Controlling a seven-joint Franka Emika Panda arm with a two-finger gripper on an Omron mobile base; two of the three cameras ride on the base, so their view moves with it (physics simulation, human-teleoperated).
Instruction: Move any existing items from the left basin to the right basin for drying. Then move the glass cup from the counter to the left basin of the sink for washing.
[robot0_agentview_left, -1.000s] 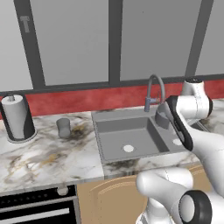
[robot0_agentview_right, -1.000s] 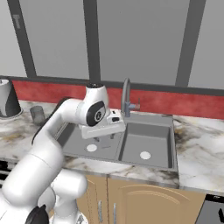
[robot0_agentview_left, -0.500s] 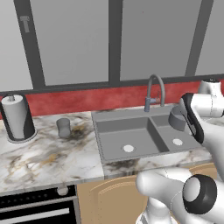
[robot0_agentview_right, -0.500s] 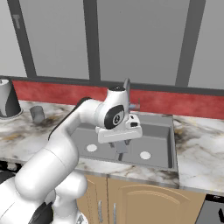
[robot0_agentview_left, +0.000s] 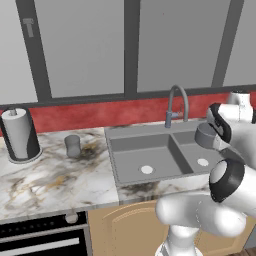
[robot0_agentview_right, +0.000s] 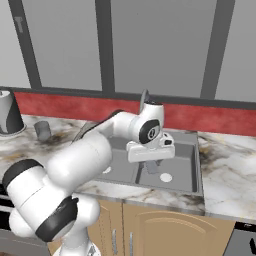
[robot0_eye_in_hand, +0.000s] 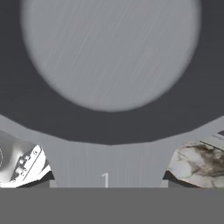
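Left base view
- Measuring cup: carried aloft at my pincer, over the right basin (robot0_agentview_left: 192, 150), not touching its floor.
- Left basin (robot0_agentview_left: 125, 160): to the pincer's left, past the divider; bare down to the drain. I judge the first step to be mid-transfer.
- Glass cup (robot0_agentview_left: 73, 146): upright on the counter (robot0_agentview_left: 50, 180), well to the pincer's left, beyond the sink; just beside it, further left, a paper towel roll (robot0_agentview_left: 20, 134).
- Faucet (robot0_agentview_left: 177, 102): behind and left of the pincer, near the carried measuring cup.

Right base view
- Pincer (robot0_agentview_right: 150, 162): pointing down above the right basin (robot0_agentview_right: 182, 165), closed on the measuring cup's handle as far as I can tell.
- Room: red backsplash, grey panels above, tan cabinet doors below.

Hand view
- Measuring cup: round bowl directly ahead of the pincer, handle running back toward it; veined counter at the lower right corner.

Next move, my judgement: lower into the right basin, release, then travel left for the cup. Watch for the faucet on the way.
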